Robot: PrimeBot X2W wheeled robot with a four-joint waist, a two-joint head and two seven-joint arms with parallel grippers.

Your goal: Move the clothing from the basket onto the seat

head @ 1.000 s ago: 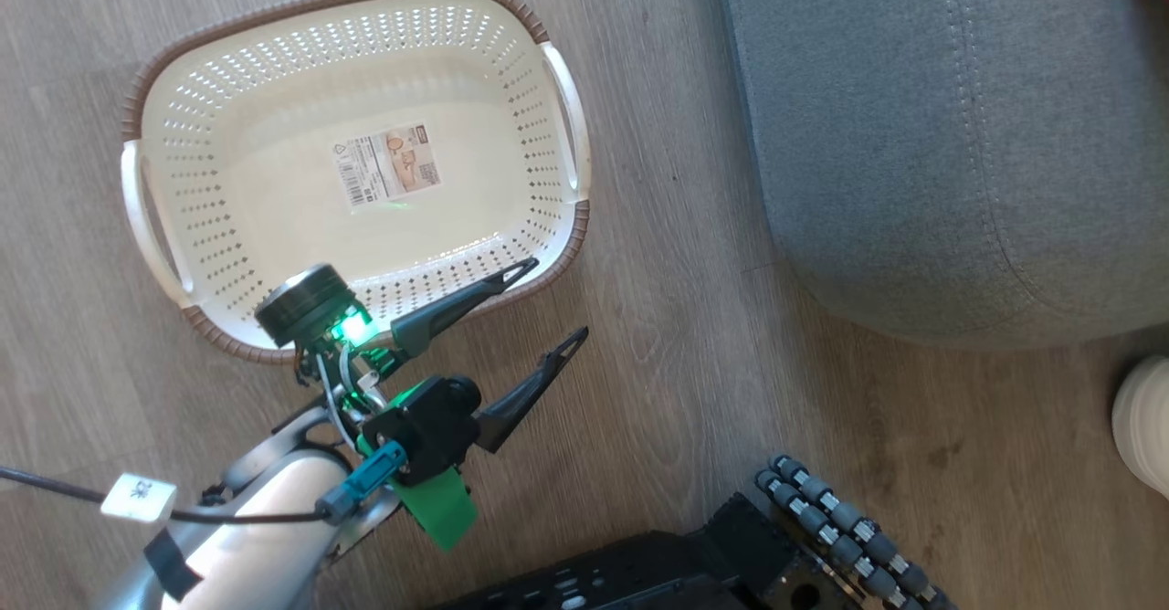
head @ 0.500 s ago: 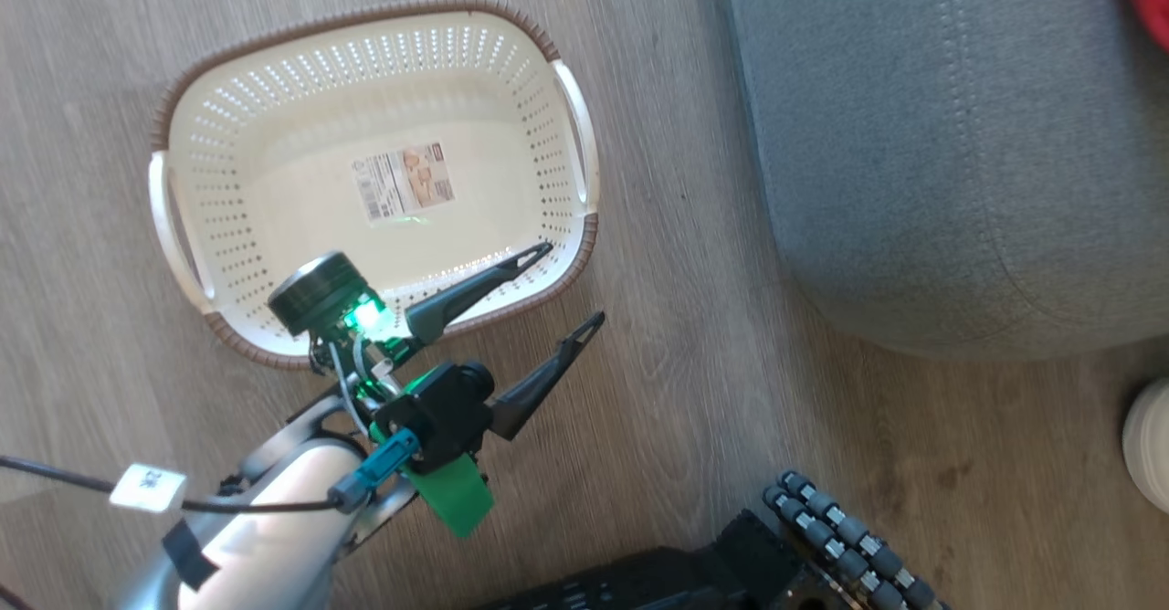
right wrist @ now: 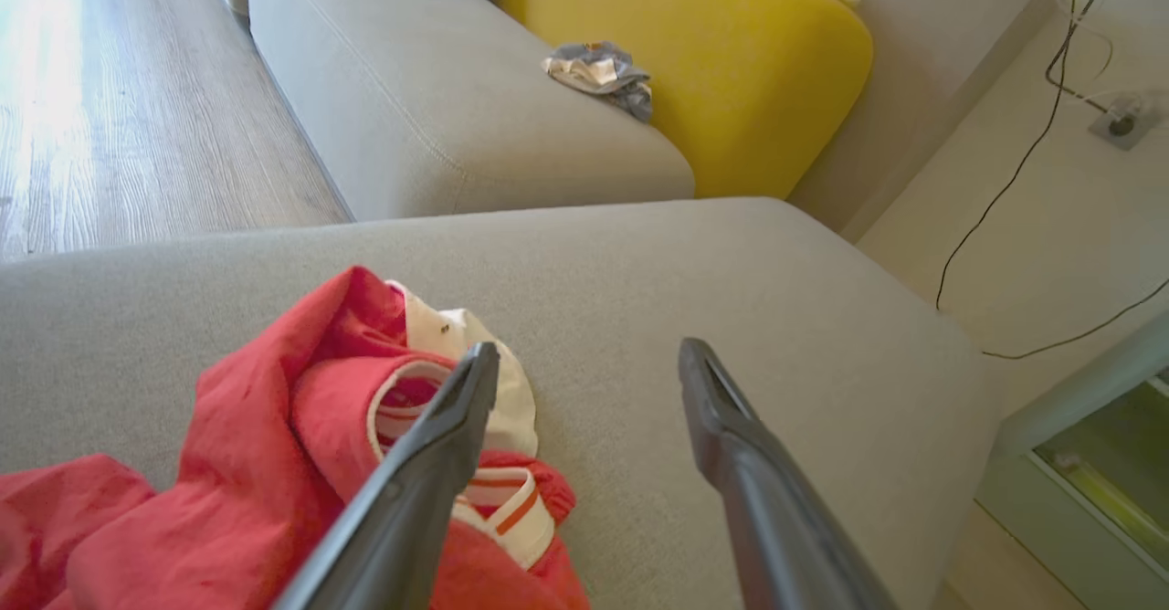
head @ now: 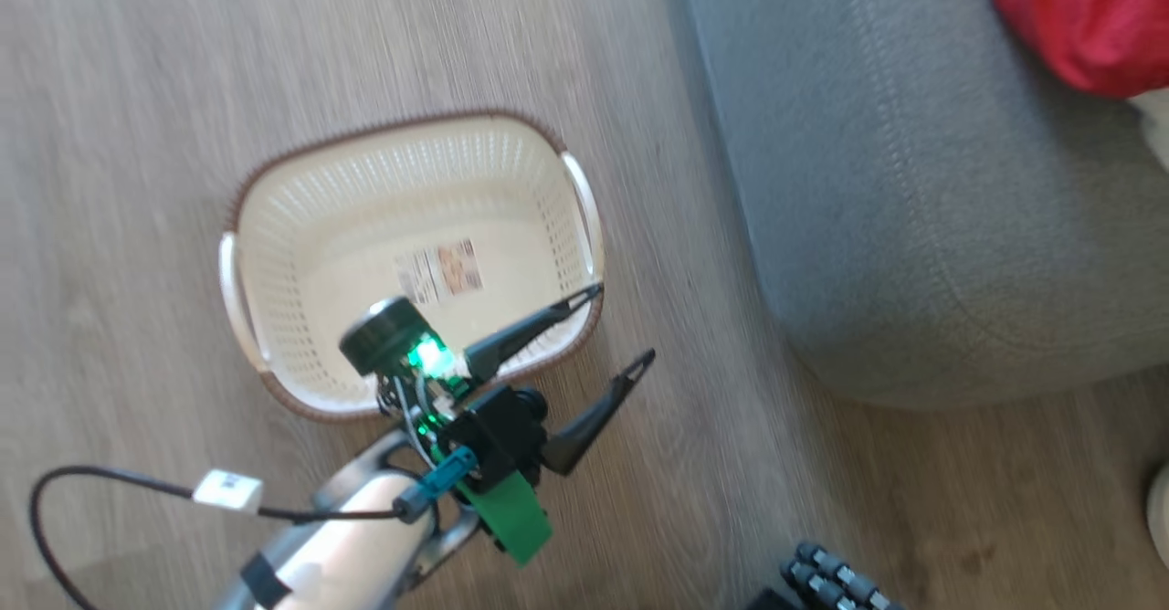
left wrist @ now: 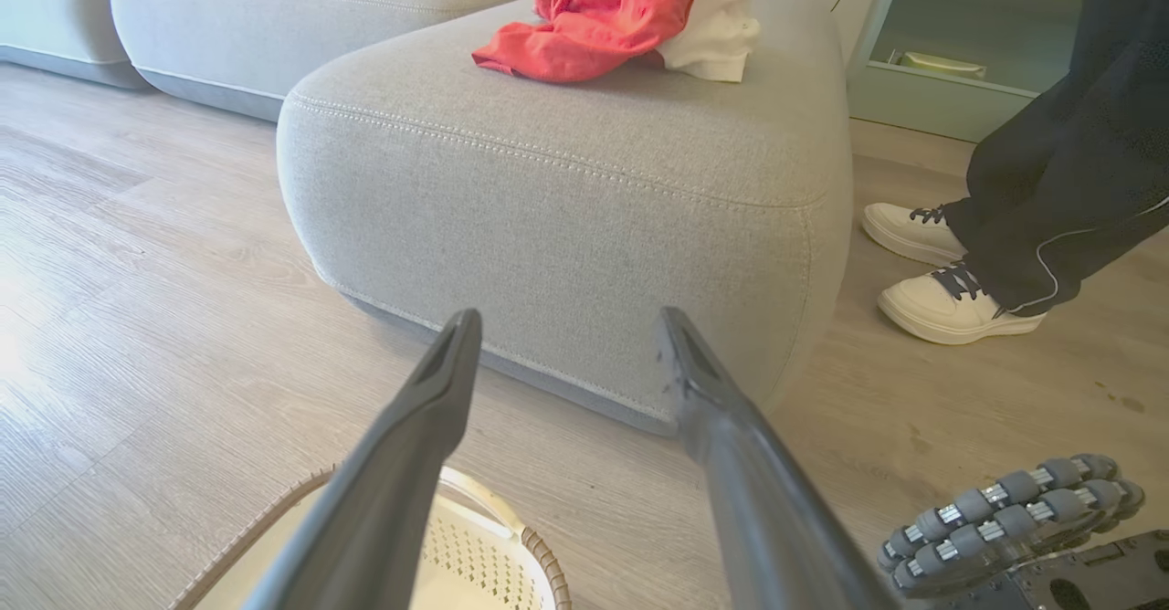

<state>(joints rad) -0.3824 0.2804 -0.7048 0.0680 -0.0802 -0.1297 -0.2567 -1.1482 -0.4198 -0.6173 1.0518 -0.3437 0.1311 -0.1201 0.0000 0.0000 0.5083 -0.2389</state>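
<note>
The clothing is seen lying on the seat, below and to the left of the right gripper. That gripper's two dark fingers are held spread apart with nothing between them. One finger is drawn across the heap in the right wrist view, and whether it touches the fabric cannot be told. The heap is made up of soft, crumpled bright red cloth. It is broken by a white panel just beyond that fingertip, by a rounded opening edged in white and red bands, and by a white band with an orange-red stripe beside the finger's shaft. The left gripper is likewise held wide apart and empty. One of its fingers is placed over the near rim of the basket, a cream perforated tub with a brown braided rim set on the wooden floor. The paper label on the basket's bottom is left uncovered near that finger. Ahead of the left gripper's tips the seat's rounded grey side with its pale stitched seam is faced, and the red heap is seen on top, well beyond the fingers. To that gripper's right a person's white shoes are seen on the floor.
</note>
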